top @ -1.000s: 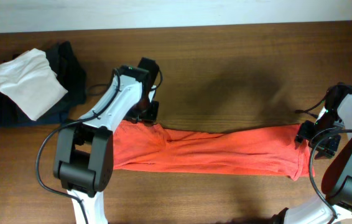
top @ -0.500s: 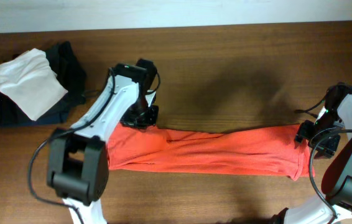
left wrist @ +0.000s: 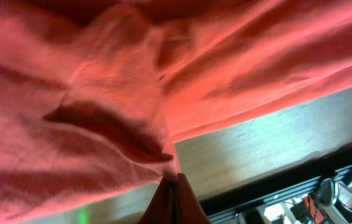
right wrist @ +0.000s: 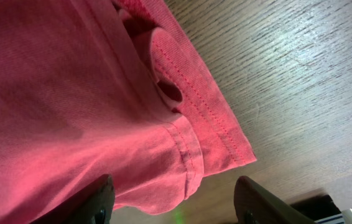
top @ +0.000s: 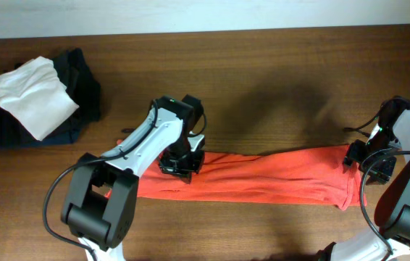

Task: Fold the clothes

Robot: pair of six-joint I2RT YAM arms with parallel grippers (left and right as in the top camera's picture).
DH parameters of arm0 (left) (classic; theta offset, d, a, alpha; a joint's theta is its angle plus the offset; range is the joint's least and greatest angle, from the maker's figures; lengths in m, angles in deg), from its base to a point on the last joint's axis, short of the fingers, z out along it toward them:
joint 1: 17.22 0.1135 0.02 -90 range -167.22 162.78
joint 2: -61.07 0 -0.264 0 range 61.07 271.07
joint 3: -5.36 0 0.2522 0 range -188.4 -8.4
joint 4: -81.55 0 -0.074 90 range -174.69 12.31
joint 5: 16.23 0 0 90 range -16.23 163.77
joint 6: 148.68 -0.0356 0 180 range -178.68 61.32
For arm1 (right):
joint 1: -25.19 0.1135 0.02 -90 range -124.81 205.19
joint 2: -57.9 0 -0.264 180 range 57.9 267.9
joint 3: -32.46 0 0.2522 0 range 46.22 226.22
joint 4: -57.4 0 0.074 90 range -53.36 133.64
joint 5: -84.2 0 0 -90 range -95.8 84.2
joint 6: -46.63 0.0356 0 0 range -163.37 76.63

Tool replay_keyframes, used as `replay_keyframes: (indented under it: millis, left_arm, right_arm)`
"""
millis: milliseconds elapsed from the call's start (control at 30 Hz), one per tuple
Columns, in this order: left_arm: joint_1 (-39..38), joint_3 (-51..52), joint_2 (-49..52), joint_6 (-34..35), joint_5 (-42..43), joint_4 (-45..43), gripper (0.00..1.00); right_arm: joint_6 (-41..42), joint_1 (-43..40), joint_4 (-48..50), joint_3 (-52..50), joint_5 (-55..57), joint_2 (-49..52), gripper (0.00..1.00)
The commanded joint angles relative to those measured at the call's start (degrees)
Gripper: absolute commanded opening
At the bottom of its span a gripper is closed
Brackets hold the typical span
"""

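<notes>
The orange-red T-shirt [top: 263, 177] lies in a long narrow band across the front of the table. My left gripper [top: 181, 164] is over its left part, shut on a pinch of the shirt's fabric [left wrist: 170, 165], with its fingertips [left wrist: 175, 186] closed together. My right gripper [top: 361, 163] hovers at the shirt's right end, open, with a hemmed edge [right wrist: 191, 155] between its fingers [right wrist: 176, 202], which do not touch it.
A folded white garment [top: 31, 98] rests on dark folded garments [top: 82, 83] at the back left. The wooden table [top: 263, 94] extends behind the shirt.
My left gripper has moved right and forward, from the shirt's upper left corner onto the shirt, carrying fabric with it. The right arm has not moved.
</notes>
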Motion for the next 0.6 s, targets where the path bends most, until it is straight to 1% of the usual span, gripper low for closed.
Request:
replay_keyframes:
  millis: [0,33,67,100,133,167,200,233,300,333,433,500,567]
  left_arm:
    - [-0.5,0.5,-0.4,-0.7,1.4,-4.1,0.03]
    - [-0.3,0.5,-0.4,-0.7,0.5,-6.9,0.07]
    - [-0.2,0.5,-0.4,-0.7,-0.4,-8.6,0.15]
    - [-0.2,0.5,-0.4,-0.5,-1.6,-9.7,0.28]
    - [-0.2,0.5,-0.4,-0.5,-2.8,-10.6,0.38]
    - [-0.2,0.4,-0.4,-0.5,-2.9,-10.9,0.41]
    - [0.0,0.3,-0.5,-0.5,-3.4,-10.6,0.40]
    - [0.7,0.0,-0.9,-0.5,-4.3,-9.6,0.36]
    - [3.5,-0.8,-3.5,-0.5,-7.7,-8.0,0.36]
    - [5.9,-0.8,-5.6,-0.5,-9.3,-7.8,0.36]
    - [12.7,-0.8,-9.8,-0.5,-9.0,-7.5,0.36]
    - [17.9,-0.8,-11.4,-0.3,-7.6,-7.0,0.37]
    - [20.9,-0.7,-11.4,-0.3,-5.6,-6.9,0.37]
  right_arm:
    - [-0.2,-0.2,0.0,-0.3,-0.1,-0.9,0.65]
    - [-0.2,-0.2,0.0,-0.3,-0.1,-0.9,0.65]
    - [-0.2,-0.2,0.0,-0.3,-0.1,-0.9,0.65]
    - [-0.2,-0.2,0.0,-0.3,-0.1,-0.9,0.65]
    - [-0.2,-0.2,0.0,-0.3,-0.1,-0.9,0.65]
    - [-0.2,-0.2,0.0,-0.3,-0.1,-0.9,0.65]
    - [-0.2,-0.2,0.0,-0.3,-0.1,-0.9,0.65]
    - [-0.2,-0.2,0.0,-0.3,-0.2,-0.9,0.65]
    - [-0.2,-0.2,-0.1,-0.3,-0.3,-0.9,0.66]
    - [-0.3,-0.2,-0.1,-0.3,-0.3,-0.9,0.68]
    - [-5.6,-0.2,0.4,-0.3,-3.6,-0.9,0.77]
    - [-7.0,-0.2,3.0,-1.7,-3.1,-0.9,0.87]
    - [-10.0,-0.2,6.5,-4.0,-3.1,-0.9,0.89]
